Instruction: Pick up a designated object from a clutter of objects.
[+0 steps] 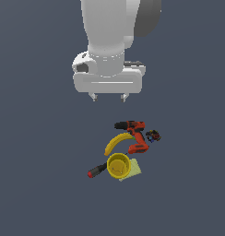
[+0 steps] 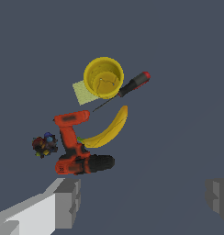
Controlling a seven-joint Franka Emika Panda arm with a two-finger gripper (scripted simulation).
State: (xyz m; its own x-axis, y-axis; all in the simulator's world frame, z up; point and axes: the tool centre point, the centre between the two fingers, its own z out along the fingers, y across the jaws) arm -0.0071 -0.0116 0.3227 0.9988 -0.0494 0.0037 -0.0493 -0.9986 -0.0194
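Gripper point(image 1: 109, 97) fingers wide apart, high up — holding nothing.
Tiny speckled lump point(image 2: 44, 145) sits just beside the red drill point(image 2: 77, 149) — easy to bump when reaching down.

A flat, uniform dark blue-grey ground point(image 1: 36, 184) is seen throughout, w/ no seams, texture or edges. No walls, furniture or windows can be made out. Light is even & diffuse; only faint shading is cast on the surface in both views.
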